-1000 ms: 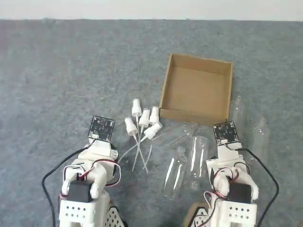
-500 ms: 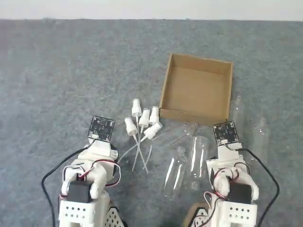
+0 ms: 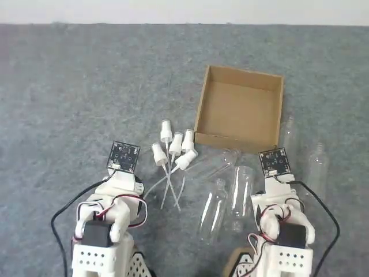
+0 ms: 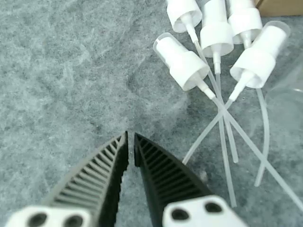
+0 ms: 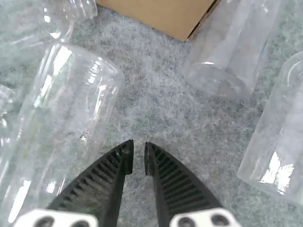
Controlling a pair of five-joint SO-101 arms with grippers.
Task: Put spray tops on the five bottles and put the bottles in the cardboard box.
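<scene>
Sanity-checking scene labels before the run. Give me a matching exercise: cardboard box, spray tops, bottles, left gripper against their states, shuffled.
Column one:
1. cardboard box
2. spray tops
3. bottles
4. left gripper

Column two:
A. white, bunched together on the carpet, tubes crossing
B. shut, holding nothing
C. brown, open side up, nothing inside
D. clear, lying on the carpet with no tops on

Pairs: 1-C, 2-A, 3-D, 4-B.
</scene>
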